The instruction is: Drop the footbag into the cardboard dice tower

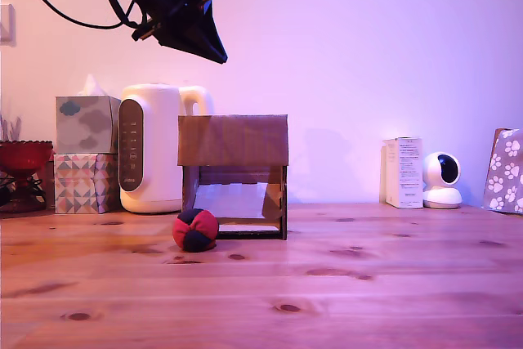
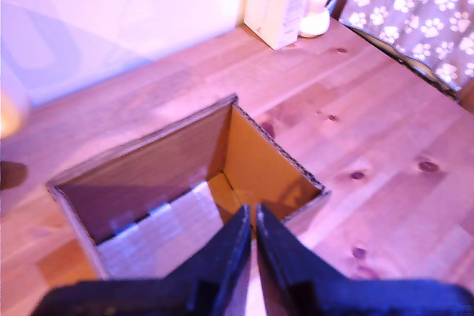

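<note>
Tower (image 1: 234,176): on the tabletop (image 1: 343,284), top open, ramp visible inside.
Footbag (image 1: 195,230): on the tabletop, touching or just beside the tower's front corner, at the exterior view's left.
Tool (image 2: 252,229): well above the tower, closed, nothing held.
Step judged: descent to the footbag. Tool to be opened first, lowered straight over the footbag, tower wall avoided.

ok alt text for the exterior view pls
A red and navy footbag lies on a wooden table at the front corner of a cardboard dice tower. The robot's gripper hangs above, empty. A white kettle stands behind.
</note>
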`<state>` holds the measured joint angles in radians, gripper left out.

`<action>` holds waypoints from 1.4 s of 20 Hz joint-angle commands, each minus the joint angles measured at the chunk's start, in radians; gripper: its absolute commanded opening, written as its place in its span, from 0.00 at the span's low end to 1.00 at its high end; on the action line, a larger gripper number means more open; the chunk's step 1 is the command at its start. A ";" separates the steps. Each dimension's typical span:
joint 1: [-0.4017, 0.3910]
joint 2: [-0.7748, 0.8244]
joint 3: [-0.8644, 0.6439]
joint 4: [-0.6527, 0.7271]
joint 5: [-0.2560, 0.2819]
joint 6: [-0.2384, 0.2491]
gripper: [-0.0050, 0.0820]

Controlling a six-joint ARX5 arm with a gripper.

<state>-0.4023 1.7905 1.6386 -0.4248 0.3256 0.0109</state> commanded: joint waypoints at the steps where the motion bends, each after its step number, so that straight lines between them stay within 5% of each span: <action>1: 0.001 0.021 -0.037 -0.001 0.018 0.010 0.03; 7: 0.001 0.003 -0.090 0.042 0.051 0.010 0.03; 21: 0.037 -0.372 -0.789 0.479 0.044 -0.039 0.03; 28: 0.095 -0.457 -1.032 0.553 0.044 -0.056 0.03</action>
<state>-0.3084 1.3449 0.6212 0.1089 0.3668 -0.0437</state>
